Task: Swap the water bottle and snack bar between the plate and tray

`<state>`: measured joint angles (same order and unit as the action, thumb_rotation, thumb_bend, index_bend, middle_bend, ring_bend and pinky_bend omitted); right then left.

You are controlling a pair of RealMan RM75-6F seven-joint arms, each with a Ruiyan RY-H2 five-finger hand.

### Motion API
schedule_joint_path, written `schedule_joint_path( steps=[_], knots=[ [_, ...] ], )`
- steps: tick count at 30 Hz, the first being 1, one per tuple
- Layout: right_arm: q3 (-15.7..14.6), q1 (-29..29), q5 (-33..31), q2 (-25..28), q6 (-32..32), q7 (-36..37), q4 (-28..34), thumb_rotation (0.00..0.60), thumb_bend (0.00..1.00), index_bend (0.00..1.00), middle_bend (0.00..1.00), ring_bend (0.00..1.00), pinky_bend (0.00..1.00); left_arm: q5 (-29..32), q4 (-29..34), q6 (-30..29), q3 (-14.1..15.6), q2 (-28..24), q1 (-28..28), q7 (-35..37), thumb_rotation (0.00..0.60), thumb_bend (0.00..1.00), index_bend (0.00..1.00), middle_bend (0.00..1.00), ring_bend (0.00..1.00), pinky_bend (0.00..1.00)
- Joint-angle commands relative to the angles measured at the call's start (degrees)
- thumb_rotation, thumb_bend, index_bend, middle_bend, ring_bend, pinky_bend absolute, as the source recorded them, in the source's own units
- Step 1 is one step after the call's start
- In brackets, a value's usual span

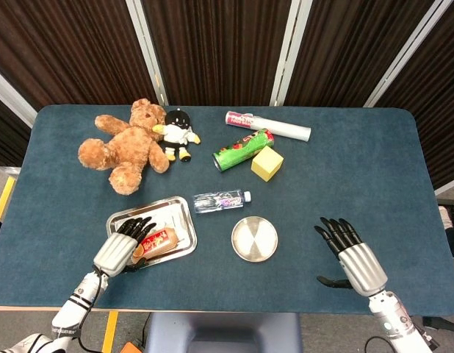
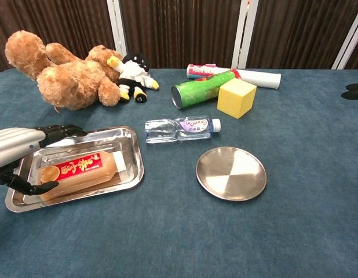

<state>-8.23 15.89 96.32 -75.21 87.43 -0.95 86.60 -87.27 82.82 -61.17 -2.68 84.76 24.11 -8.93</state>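
Observation:
The snack bar (image 1: 166, 240) (image 2: 80, 171), tan with a red label, lies in the steel tray (image 1: 184, 220) (image 2: 132, 156). My left hand (image 1: 125, 244) (image 2: 19, 148) hovers over the tray's left end, fingers spread above the bar's end and thumb at its near side, not closed on it. The clear water bottle (image 1: 221, 200) (image 2: 179, 128) lies on its side on the table, behind the bare round plate (image 1: 254, 238) (image 2: 231, 172). My right hand (image 1: 353, 256) is open at the front right, far from both; the chest view shows only its fingertips (image 2: 355, 91).
Along the back lie a brown teddy bear (image 1: 128, 143), a small penguin doll (image 1: 178, 132), a green can on its side (image 1: 243, 148), a yellow block (image 1: 267, 162) and a white tube (image 1: 269, 125). The table's front edge runs just below both hands.

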Motion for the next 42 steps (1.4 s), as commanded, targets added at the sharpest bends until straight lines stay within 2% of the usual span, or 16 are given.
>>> schedule_joint_path(
  steps=[1,10,13,15,18,20,22,24,26,30,36,39,42],
  knots=[
    [0.5,-0.4,0.4,0.1,0.4,0.1,0.1,0.6,0.22,0.0,0.01,0.0,0.0,1.3,-0.8,1.6,-0.1,1.1,1.1,0.0,0.6,0.35,0.0,0.0,0.01,0.15],
    [1.6,-0.9,0.6,0.0,-1.3,0.6,0.1,0.6,0.22,0.0,0.01,0.0,0.0,4.4,-0.1,3.9,-0.3,1.9,2.7,-0.9,0.6,0.37,0.0,0.0,0.02,0.16],
    [1.9,-1.1,0.9,0.3,-1.6,0.8,0.2,0.6,0.22,0.0,0.01,0.0,0.0,6.0,-1.7,4.3,-0.8,3.1,3.1,-1.6,0.6,0.37,0.0,0.06,0.13,0.25],
    [2.1,-1.3,1.0,0.4,-1.5,1.0,0.3,0.6,0.22,0.0,0.01,0.0,0.0,6.4,-2.2,4.2,-0.9,3.7,3.2,-1.0,0.6,0.36,0.08,0.16,0.26,0.38],
    [2.6,-1.5,1.0,0.5,-1.5,1.3,0.3,0.6,0.22,0.0,0.01,0.0,0.0,6.4,-2.8,4.3,-0.8,4.1,3.5,0.1,0.6,0.36,0.25,0.3,0.39,0.55],
    [2.7,-1.6,1.0,0.6,-1.8,1.3,0.4,0.6,0.22,0.0,0.01,0.0,0.0,6.0,-2.8,4.1,-0.7,4.1,3.8,0.4,0.6,0.36,0.31,0.37,0.46,0.61],
    [2.8,-1.7,1.1,0.7,-2.1,1.4,0.5,0.6,0.22,0.0,0.01,0.0,0.0,5.7,-2.5,3.9,-0.7,4.0,4.1,0.9,0.6,0.38,0.39,0.5,0.56,0.69],
    [2.9,-1.8,1.2,0.8,-2.3,1.4,0.7,0.6,0.22,0.0,0.01,0.0,0.0,5.5,-2.1,3.5,-0.8,3.8,4.3,1.0,0.6,0.43,0.47,0.62,0.66,0.77],
    [3.0,-1.9,1.3,0.9,-2.5,1.6,0.9,0.6,0.22,0.0,0.01,0.0,0.0,4.8,-1.5,2.4,-1.0,3.7,4.5,0.6,0.6,0.49,0.52,0.67,0.71,0.81],
    [3.1,-1.9,1.4,1.1,-3.2,1.9,1.1,0.6,0.22,0.0,0.01,0.0,0.0,1.9,0.5,-0.3,-1.5,3.6,5.2,0.6,0.6,0.55,0.56,0.71,0.75,0.85],
    [3.4,-2.1,1.8,1.5,-3.3,2.7,1.5,0.6,0.22,0.0,0.01,0.0,0.0,-0.7,6.9,-1.1,-0.8,4.4,6.6,-4.1,0.6,0.55,0.56,0.71,0.75,0.85],
    [3.4,-2.0,1.7,2.1,-4.0,3.9,1.8,0.6,0.22,0.0,0.01,0.0,0.0,-1.3,9.2,-0.3,0.3,6.7,7.3,-6.7,0.6,0.55,0.55,0.71,0.75,0.85],
    [3.4,-1.9,1.9,2.7,-4.1,5.1,2.0,0.6,0.22,0.0,0.01,0.0,0.0,-1.2,8.9,0.7,1.1,10.0,7.8,-7.9,0.6,0.54,0.53,0.69,0.75,0.85]
  ],
)
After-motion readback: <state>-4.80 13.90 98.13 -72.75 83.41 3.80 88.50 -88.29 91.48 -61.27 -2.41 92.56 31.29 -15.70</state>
